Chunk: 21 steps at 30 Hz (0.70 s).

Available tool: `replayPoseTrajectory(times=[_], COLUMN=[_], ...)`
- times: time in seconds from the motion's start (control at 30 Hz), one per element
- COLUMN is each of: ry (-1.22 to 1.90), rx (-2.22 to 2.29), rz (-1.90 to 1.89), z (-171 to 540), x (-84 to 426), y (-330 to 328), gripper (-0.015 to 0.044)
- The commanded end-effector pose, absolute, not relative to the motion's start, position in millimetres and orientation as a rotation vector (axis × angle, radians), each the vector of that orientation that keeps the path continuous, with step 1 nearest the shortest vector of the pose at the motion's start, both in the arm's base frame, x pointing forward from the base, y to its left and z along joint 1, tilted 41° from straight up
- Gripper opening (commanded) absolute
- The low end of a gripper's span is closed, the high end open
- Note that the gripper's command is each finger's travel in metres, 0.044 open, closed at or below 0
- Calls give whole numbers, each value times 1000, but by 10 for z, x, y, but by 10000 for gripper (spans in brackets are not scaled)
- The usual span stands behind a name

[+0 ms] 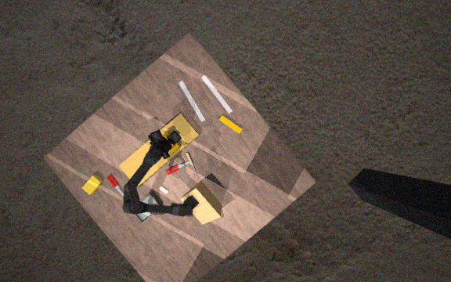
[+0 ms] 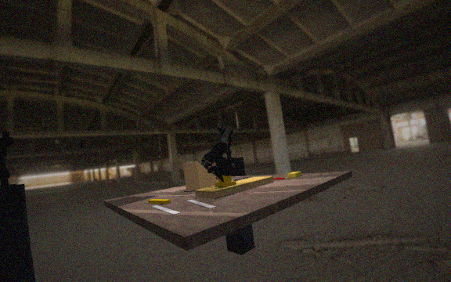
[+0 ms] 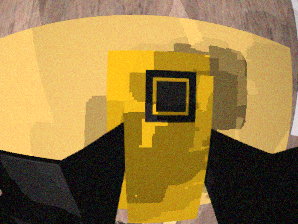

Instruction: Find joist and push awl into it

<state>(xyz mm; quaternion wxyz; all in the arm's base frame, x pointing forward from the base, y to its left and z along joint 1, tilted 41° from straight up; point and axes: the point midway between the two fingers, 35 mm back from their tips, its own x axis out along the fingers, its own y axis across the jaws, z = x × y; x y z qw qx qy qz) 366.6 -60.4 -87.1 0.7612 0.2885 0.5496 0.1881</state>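
The floor panel (image 1: pixel 131 166) (image 2: pixel 257 181) (image 3: pixel 60 75) is a long pale-yellow board. My gripper (image 1: pixel 169 146) (image 2: pixel 222 178) (image 3: pixel 160 129) is shut on the stud finder (image 1: pixel 174 149) (image 2: pixel 229 182) (image 3: pixel 137 175), a yellow block with a dark square display. It is over the panel's end nearer the white strips, on the surface or just above it; I cannot tell which. Its display shows a yellow square outline. Two red-handled tools with grey shafts, one (image 1: pixel 112 181) left of the arm and one (image 1: pixel 172 169) beside the panel, lie on the table; which is the awl is unclear. The grey-green tray (image 1: pixel 143 216) is partly hidden under the arm.
A tan box (image 1: pixel 209 209) (image 2: pixel 196 176) stands by the arm's base. A pale bar (image 1: pixel 190 160) lies at the near tool's tip. A small white block (image 1: pixel 164 189), a yellow block (image 1: pixel 92 185) (image 2: pixel 294 175), a yellow bar (image 1: pixel 230 124) (image 2: pixel 159 201) and two white strips (image 1: pixel 191 101) (image 1: pixel 217 94) lie around.
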Motion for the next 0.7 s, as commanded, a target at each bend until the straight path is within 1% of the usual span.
replayPoseTrajectory(times=[0.0, 0.67], ry=[1195, 1195], rx=[633, 636], rz=[417, 418], z=[-797, -549], x=[3665, 3678], y=[-503, -209], gripper=[0, 0])
